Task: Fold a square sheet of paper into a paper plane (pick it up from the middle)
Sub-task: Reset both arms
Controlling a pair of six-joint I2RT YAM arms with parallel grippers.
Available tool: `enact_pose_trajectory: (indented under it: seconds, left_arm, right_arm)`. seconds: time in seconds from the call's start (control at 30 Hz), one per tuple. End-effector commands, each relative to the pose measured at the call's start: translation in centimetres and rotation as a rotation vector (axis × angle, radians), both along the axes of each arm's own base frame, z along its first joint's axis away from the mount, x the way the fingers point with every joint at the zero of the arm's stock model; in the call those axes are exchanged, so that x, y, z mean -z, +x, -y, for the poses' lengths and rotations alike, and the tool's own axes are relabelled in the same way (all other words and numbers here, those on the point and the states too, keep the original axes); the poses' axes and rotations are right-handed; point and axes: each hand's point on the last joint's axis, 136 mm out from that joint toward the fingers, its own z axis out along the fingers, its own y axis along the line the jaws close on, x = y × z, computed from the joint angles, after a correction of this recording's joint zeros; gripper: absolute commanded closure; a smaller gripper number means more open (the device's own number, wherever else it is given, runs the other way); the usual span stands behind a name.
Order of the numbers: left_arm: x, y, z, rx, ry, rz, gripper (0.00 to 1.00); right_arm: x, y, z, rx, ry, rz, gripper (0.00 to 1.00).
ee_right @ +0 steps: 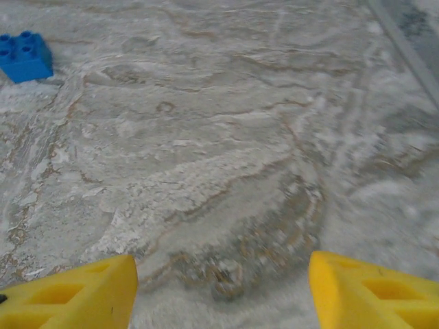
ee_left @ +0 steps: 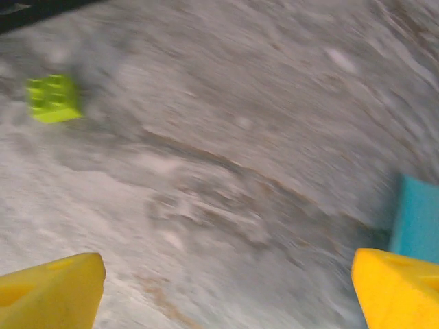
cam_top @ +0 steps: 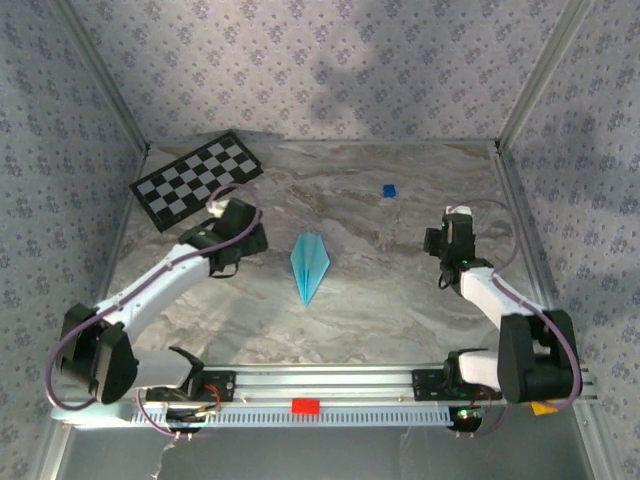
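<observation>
From above, the paper plane (cam_top: 309,262) lies mid-table, folded to a slim dart. Its long axis runs near to far, with the pointed nose toward the near edge. The left gripper (cam_top: 250,240) sits just left of the plane's wide far end. The right gripper (cam_top: 448,240) is well apart on the right, so we judge the left arm the nearer one. A checkerboard (cam_top: 197,180) lies at the far left.

In the left wrist view, which is blurred, the yellow fingers (ee_left: 48,291) stand wide with only the bare table (ee_left: 226,171) between them. A sky-blue paper edge (ee_left: 418,219) shows just beyond the right finger, so the plane lies to this gripper's right. A green brick (ee_left: 53,98) sits far left.

In the right wrist view the fingers (ee_right: 374,291) are also spread wide over bare marble, holding nothing. A blue brick (ee_right: 24,56) sits at the far left.

We judge any regrasp would need the left gripper to shift right, across the plane's long axis.
</observation>
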Motion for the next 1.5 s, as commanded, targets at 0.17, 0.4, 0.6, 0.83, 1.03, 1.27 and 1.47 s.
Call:
enact_pose_trajectory:
  seconds: [0.17, 0.4, 0.6, 0.83, 1.03, 1.27, 1.47]
  left_arm:
    - [-0.5, 2.3, -10.1, -0.118, 0.111, 0.212, 0.03]
    - [2.5, 3.7, -12.8, -0.074, 0.226, 0.214, 0.02]
    - [4.1, 5.7, -12.4, 0.022, 0.292, 0.287, 0.02]
    - [3.5, 7.8, -12.1, 0.073, 0.225, 0.488, 0.01]
    - [6.0, 8.0, -12.1, 0.110, 0.148, 0.485, 0.01]
    - [6.0, 8.4, -12.1, 0.093, 0.190, 0.481, 0.00]
    - [6.0, 8.4, -12.1, 0.094, 0.188, 0.475, 0.00]
  right_arm:
    - [-0.7, 2.8, -1.6, -0.242, -0.060, 0.235, 0.31]
    - [1.5, 3.2, 0.1, -0.171, -0.007, 0.226, 0.09]
    - [1.5, 3.1, 0.5, -0.151, -0.011, 0.225, 0.00]
    - [1.5, 3.1, 0.5, -0.155, -0.007, 0.225, 0.00]
    - [1.5, 3.1, 0.5, -0.155, -0.007, 0.225, 0.00]
    - [1.6, 3.1, 0.5, -0.154, -0.003, 0.224, 0.00]
    - [1.5, 3.1, 0.5, -0.155, -0.004, 0.225, 0.00]
